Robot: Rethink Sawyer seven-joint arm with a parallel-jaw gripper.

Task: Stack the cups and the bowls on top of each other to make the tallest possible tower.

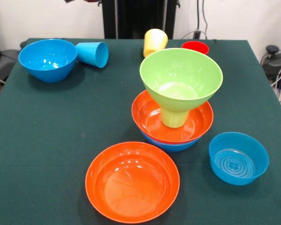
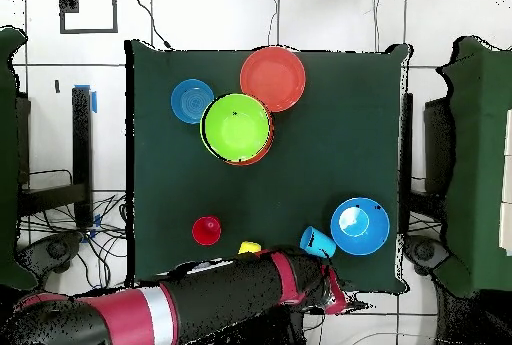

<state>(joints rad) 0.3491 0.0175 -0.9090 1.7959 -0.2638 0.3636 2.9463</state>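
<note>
On the green table (image 1: 61, 140) we recorded the tower (image 1: 178, 101) right of centre in the front view: a blue bowl (image 1: 171, 145) at the bottom, showing only as a rim, an orange bowl (image 1: 152, 117) nested in it, a green cup (image 1: 174, 117) standing upside down in the orange bowl, and a green bowl (image 1: 181, 75) resting upright on that cup. From overhead the green bowl (image 2: 237, 127) covered nearly all of the stack. We listed a second orange bowl (image 1: 132, 182) alone, upright, near the front edge, just clear of the stack. A smaller blue bowl (image 1: 238, 158) stood upright to the right of the stack, apart from it. At the far left we noted a deep blue bowl (image 1: 47, 59), upright, with a blue cup (image 1: 92, 54) lying on its side just beside it, mouth turned away from the bowl. A yellow cup (image 1: 155, 42) stood tilted behind the tower, and a red cup (image 1: 195, 47) upright just right of it. We found the arm (image 2: 200, 306) lying across the table's near edge in the overhead view, its gripper (image 2: 335, 296) off the cloth near the blue cup; we could not tell its state.
</note>
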